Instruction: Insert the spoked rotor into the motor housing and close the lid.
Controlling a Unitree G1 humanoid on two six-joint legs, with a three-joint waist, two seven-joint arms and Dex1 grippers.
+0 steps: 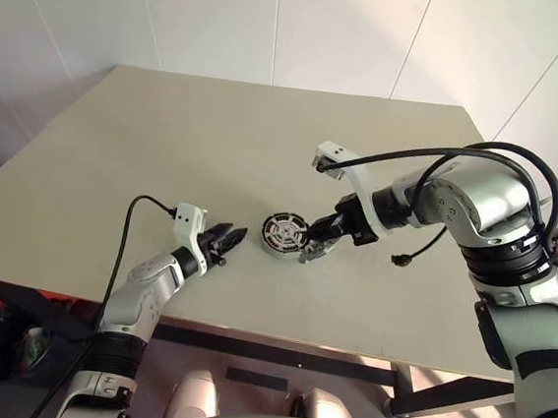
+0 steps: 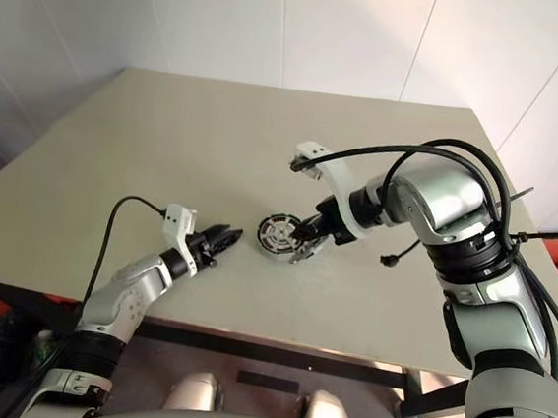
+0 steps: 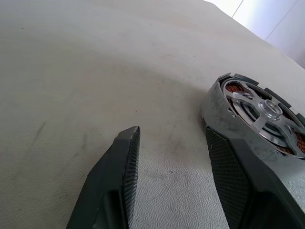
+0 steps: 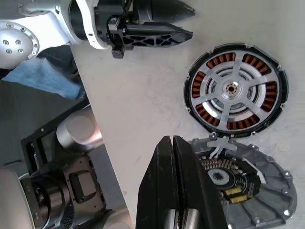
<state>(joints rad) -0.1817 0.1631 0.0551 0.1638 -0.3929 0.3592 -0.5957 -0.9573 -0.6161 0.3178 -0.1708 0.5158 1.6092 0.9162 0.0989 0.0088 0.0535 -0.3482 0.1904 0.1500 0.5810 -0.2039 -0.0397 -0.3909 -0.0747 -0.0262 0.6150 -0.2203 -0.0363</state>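
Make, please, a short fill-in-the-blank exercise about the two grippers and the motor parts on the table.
1. The left gripper is ___ and holds nothing.
2. The right gripper is ___, its two fingers pressed together.
3. The lid lies ___ the motor housing, not on it.
Missing words: open; shut; beside.

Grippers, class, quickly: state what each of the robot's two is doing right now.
Left gripper: open, empty, fingers beside the round copper-wound motor housing.
Right gripper: shut, holding nothing.
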